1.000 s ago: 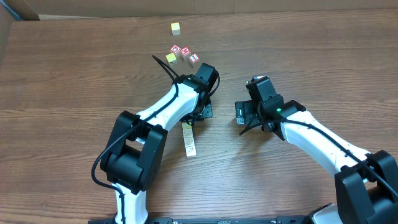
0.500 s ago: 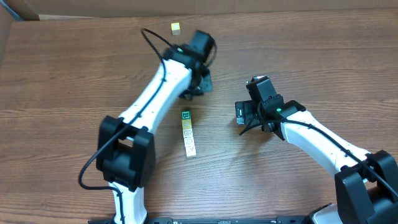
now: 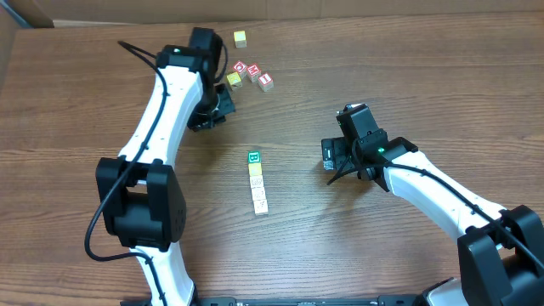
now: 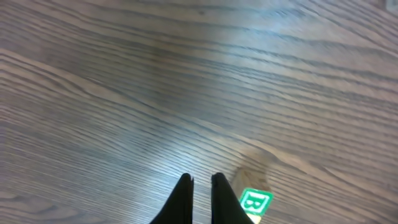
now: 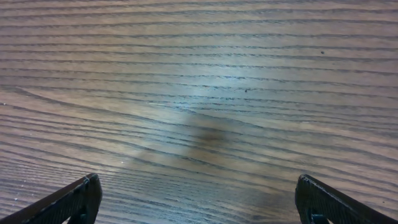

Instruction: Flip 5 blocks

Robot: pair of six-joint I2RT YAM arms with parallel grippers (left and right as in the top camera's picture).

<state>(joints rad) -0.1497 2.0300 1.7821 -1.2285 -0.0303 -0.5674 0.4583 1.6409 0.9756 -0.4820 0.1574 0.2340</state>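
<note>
A short row of blocks lies at the table's middle: a green "B" block [image 3: 253, 157] at the far end, a yellow one [image 3: 255, 171] in front of it, then three cream ones [image 3: 258, 196]. My left gripper [image 3: 206, 118] hovers up and left of the row, shut with nothing in it. In the left wrist view its gripper [image 4: 201, 180] points at bare wood, and the green "B" block [image 4: 255, 201] lies just right of the fingertips. My right gripper [image 3: 328, 155] rests to the right of the row, wide open [image 5: 199, 194] over bare table.
Three red-faced cubes [image 3: 253, 72] and a yellow cube [image 3: 233, 79] cluster at the back, close to the left arm's wrist. Another yellow cube [image 3: 240, 37] sits farther back. A cardboard wall [image 3: 255, 10] borders the far edge.
My left arm has swung up and to the left, away from the row of blocks, which is now fully uncovered. The right arm has stayed still.
</note>
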